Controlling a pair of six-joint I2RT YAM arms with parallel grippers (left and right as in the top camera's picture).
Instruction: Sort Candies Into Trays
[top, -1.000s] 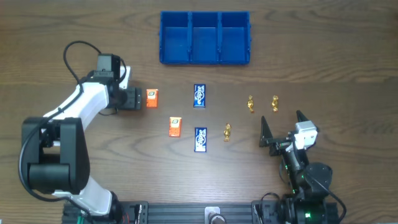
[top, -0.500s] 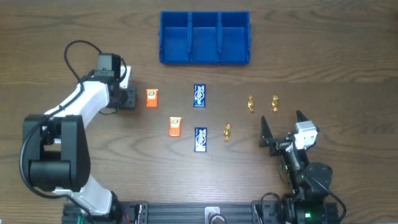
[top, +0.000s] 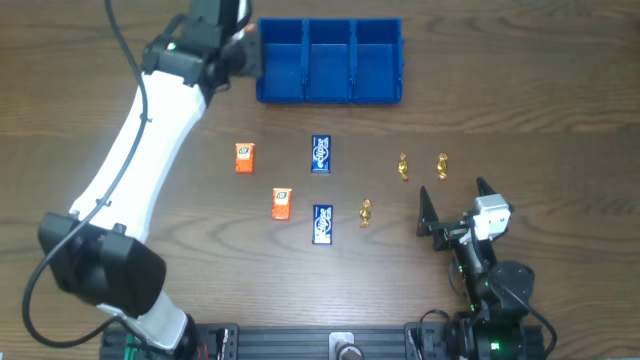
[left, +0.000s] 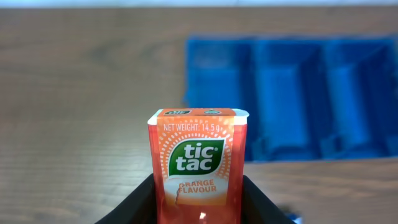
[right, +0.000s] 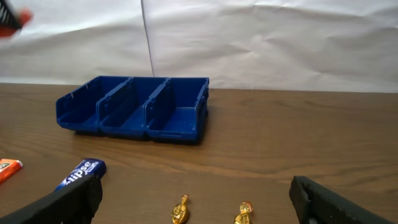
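Dark wood-grain tabletop (top: 560, 100), creased white backdrop (right: 280, 37) behind its far edge, thin dark vertical line (right: 147, 37) down it

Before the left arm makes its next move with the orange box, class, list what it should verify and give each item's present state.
1. Grip on the orange box: ok. The left gripper is shut on it, and the box is upright.
2. Blue tray has room: ok. All three compartments look empty.
3. Box above a compartment: not ok. The tray lies to the right of the box, not beneath it.
4. Right gripper out of the way: ok. It is open and far from the tray.
5. Which compartment takes orange: cannot tell. No marking shows.
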